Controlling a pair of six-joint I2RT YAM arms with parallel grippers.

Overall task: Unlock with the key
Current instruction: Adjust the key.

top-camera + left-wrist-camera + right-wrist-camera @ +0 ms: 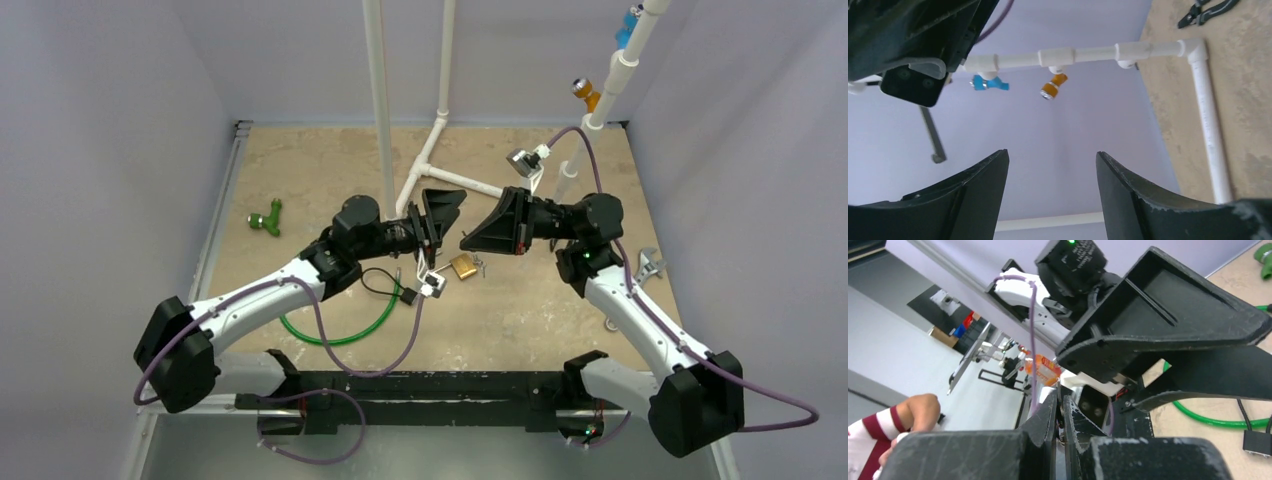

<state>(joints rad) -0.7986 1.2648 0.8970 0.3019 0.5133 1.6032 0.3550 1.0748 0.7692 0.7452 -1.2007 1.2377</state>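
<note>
While the brass padlock (463, 266) lies on the bench (540, 320) below both raised arms, unlocking appears not yet begun. The left fingers (983, 195) stand released and empty; the right fingers (1043, 425) are clenched, any key between them indiscernible.

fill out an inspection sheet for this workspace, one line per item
surface: tan mottled tabletop, no spills seen
job's things: brass padlock lying on the table between the arms; small silver keys beside it
clutter: green T-shaped pipe fitting, green hose loop, silver adjustable wrench, all on the table
hands: left hand open, nothing between its fingers; right hand shut, any contents hidden
cables: purple cables run along both arms
surroundings: plain lilac walls; white plastic pipe frame with a blue valve and an orange valve; a person's arm beyond the rig
</note>
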